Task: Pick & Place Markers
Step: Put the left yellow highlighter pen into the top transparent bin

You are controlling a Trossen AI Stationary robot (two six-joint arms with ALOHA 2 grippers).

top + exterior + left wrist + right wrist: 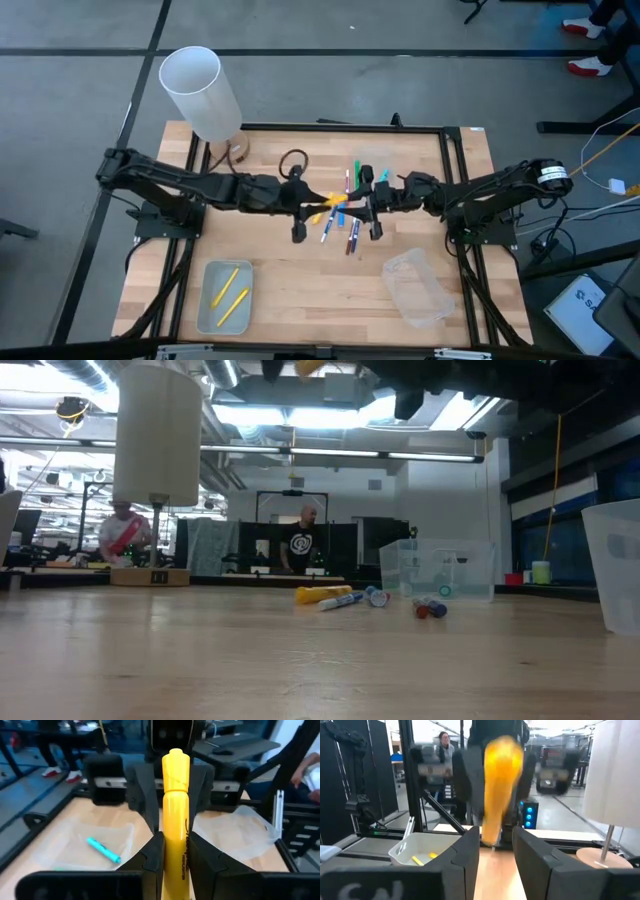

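**Yellow marker passing between the two grippers above the table**

While both arms are meeting over the middle of the table [300, 300], the left gripper [172, 857] is pinching a yellow marker [175, 815] between its fingers, the barrel pointing straight toward the other arm. In the right wrist view the same marker is showing as a blurred yellow shape just ahead of the right gripper [495, 852], whose fingers are standing apart with the marker's end at or near the gap; whether they are touching it I cannot tell. In the high view the two grippers are facing each other nearly tip to tip, with the yellow marker between them, raised above the wood.

The step in hand is looking like a handover, or a two-arm adjustment of the marker in the air. Below, a scatter of loose markers [350, 215] is lying on the wood in blue, green, purple and red. Two yellow markers are already lying in the grey tray [205, 305] near the left arm's front corner, while a clear tray [420, 290] is sitting on the right arm's side.

If the right gripper is taking over, the next move is calling for it to close squarely on the barrel before the left one lets go, or the marker is likely to drop among the others. If the left arm is keeping it, the yellow-marker tray is looking like its destination.
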